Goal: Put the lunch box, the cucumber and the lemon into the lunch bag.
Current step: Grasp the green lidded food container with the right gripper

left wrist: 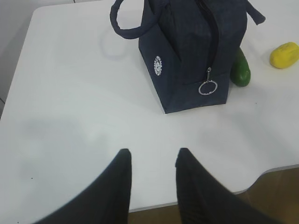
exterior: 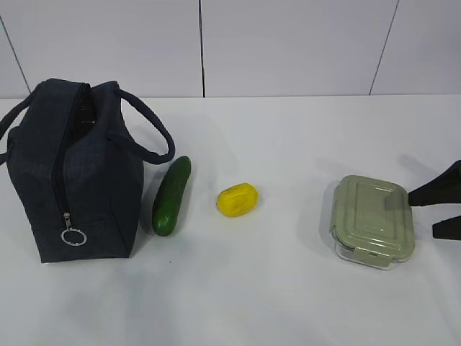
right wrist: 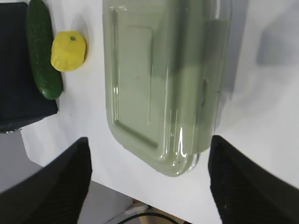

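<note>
- Approaching lunch box (exterior: 372, 221) from 3 o'clock; right gripper (exterior: 437, 210) spread wide, holding nothing.
- Centering jaws across the lid's short side, coming in at a slant before closing.
- Idling left gripper (left wrist: 152, 161) part-open, empty, lunch bag (left wrist: 189, 51) at its 12 o'clock.

The lunch bag (exterior: 72, 173) is dark navy fabric with a small white round logo (left wrist: 159, 66) on its side and a silvery metal ring pull (exterior: 73, 236). Beside the bag lies the dark green cucumber (exterior: 171, 195), then the bright yellow lemon (exterior: 237, 200). Farther from the bag, the lunch box (exterior: 372, 220) is clear with a sage-green lid. The bench (exterior: 252, 288) is white; the fingers (right wrist: 56, 186) are black.
</note>
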You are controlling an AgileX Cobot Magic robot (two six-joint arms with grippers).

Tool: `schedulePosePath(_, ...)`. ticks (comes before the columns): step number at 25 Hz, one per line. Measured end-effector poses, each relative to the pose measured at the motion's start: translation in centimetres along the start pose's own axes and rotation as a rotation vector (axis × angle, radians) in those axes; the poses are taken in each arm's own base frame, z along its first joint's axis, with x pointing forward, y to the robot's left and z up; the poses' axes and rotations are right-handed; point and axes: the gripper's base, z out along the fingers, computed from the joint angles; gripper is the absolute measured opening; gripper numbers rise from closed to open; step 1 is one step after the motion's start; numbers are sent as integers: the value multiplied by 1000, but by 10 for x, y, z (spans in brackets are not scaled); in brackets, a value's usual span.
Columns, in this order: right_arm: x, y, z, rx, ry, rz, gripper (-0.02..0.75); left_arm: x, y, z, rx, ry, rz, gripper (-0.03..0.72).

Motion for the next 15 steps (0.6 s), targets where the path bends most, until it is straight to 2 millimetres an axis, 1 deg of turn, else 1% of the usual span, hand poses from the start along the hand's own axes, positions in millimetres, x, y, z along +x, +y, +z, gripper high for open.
schedulePosePath(5, -5, -6, 7, -41, -35, 29, 586, 0, 0, 0, -1, 0, 1, 241)
schedulePosePath(15, -10, -15, 15, -52, -64, -7, 568, 0, 0, 0, -1, 0, 1, 241)
